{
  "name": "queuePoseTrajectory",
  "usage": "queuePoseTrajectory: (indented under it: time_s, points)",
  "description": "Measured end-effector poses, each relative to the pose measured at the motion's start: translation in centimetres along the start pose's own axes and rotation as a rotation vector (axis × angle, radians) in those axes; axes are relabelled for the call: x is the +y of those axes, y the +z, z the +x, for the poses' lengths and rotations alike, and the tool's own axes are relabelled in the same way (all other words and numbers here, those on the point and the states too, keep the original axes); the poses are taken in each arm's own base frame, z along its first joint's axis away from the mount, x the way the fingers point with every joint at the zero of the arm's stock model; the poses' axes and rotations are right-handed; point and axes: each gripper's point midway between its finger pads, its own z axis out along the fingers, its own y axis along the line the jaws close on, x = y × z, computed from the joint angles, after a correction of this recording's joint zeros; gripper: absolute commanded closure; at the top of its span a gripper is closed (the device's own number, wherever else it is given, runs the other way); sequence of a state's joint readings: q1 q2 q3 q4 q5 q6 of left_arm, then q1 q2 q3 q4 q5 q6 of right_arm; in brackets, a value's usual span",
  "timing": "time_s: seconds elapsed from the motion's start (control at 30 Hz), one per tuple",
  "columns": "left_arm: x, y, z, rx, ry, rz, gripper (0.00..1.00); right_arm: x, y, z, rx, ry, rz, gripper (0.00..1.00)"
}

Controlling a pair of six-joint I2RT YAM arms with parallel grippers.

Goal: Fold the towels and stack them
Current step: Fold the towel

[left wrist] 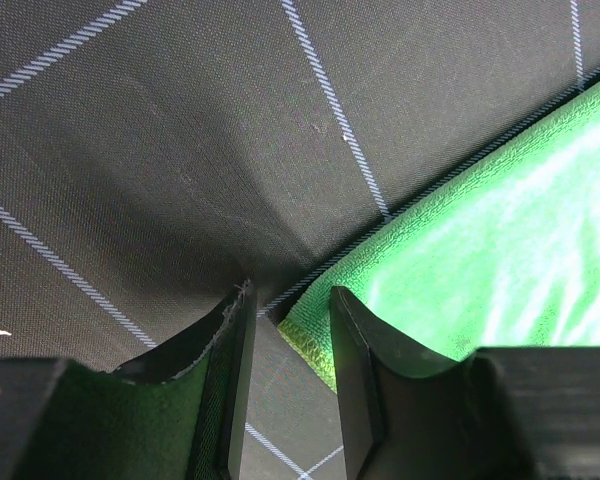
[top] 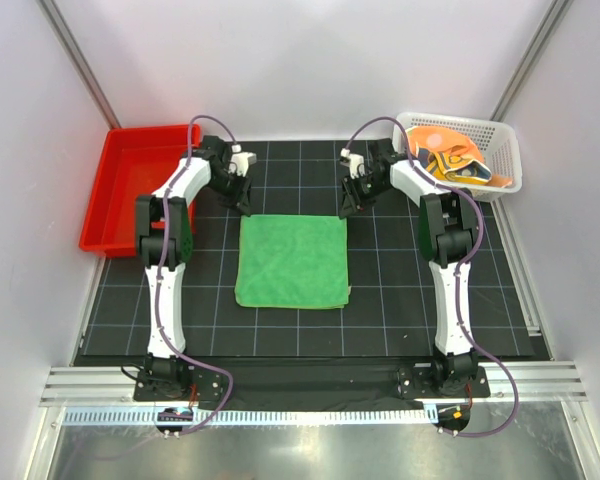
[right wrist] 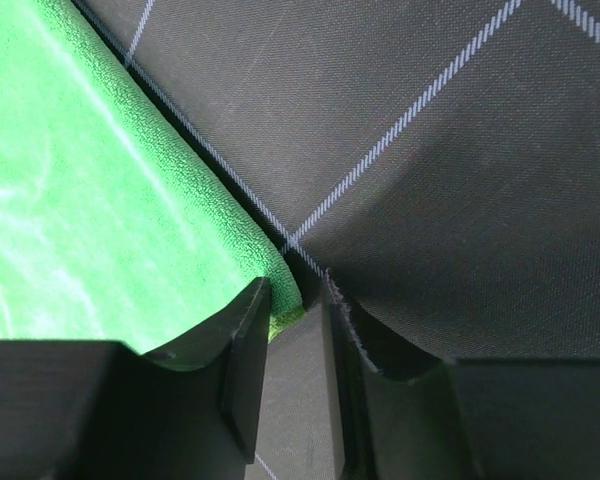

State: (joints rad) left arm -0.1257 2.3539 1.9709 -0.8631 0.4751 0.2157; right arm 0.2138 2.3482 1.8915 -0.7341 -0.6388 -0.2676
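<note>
Because the green towel (top: pixel 292 262) lies spread flat in the middle of the counter (top: pixel 400 320), between the two arms, its near edge faces their bases and its far edge runs left to right under the wrists. It looks close to square, so no long axis stands out; what matters is the far edge and its two corners.

At the far-left corner sits the left pincer (top: pixel 243 203). In its wrist view the left pincer (left wrist: pixel 290 300) has its jaws parted, and the corner of the green towel (left wrist: pixel 480 260) pokes into the gap, closer to the right-hand finger, with bare counter showing beside it. Nothing is pinched.

At the far-right corner sits the right pincer (top: pixel 347 207). Its wrist view shows the right pincer (right wrist: pixel 295 290) spread a little less, the corner of the green towel (right wrist: pixel 90 200) lying against the left-hand finger, a sliver of counter visible between the jaws. No grip here either.

Each arm is thus nearest its own corner, and the cloth stretches from both toward the bases. The likely fold draws the far edge over to the near edge.

Farther back, the red tray (top: pixel 105 200) stands at the left, and the white basket (top: pixel 510 150) at the right holds the orange towels (top: pixel 445 160), crumpled.
</note>
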Motion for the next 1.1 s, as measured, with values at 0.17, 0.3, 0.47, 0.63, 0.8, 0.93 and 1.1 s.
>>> queuePoseTrajectory:
  time_s: [0.17,0.3,0.47,0.63,0.8,0.93,1.1]
  points:
    - [0.0,0.0,0.1,0.003,0.002,-0.002,0.69,-0.1,0.1,0.1,0.001,0.001,-0.003,0.71]
    - [0.1,0.1,0.2,0.008,0.002,-0.001,0.86,-0.1,0.2,0.1,0.002,0.001,-0.007,0.76]
    - [0.0,0.3,0.3,0.019,-0.004,0.014,1.00,0.0,0.4,0.3,0.003,0.001,-0.019,0.93]
    - [-0.6,0.1,-0.5,0.007,-0.025,0.038,1.00,0.0,0.5,0.2,0.000,0.013,-0.018,0.99]
    - [-1.0,-1.6,-1.6,-0.027,-0.062,0.003,1.00,0.0,-1.5,-1.3,-0.051,0.017,0.063,0.99]
    - [-2.6,-6.1,-4.3,-0.120,-0.038,-0.066,1.00,2.4,-7.3,-4.9,-0.184,-0.036,0.160,0.99]
    - [-7.6,-15.7,-8.6,-0.347,0.072,-0.140,1.00,8.1,-17.8,-10.5,-0.445,-0.170,0.253,0.99]
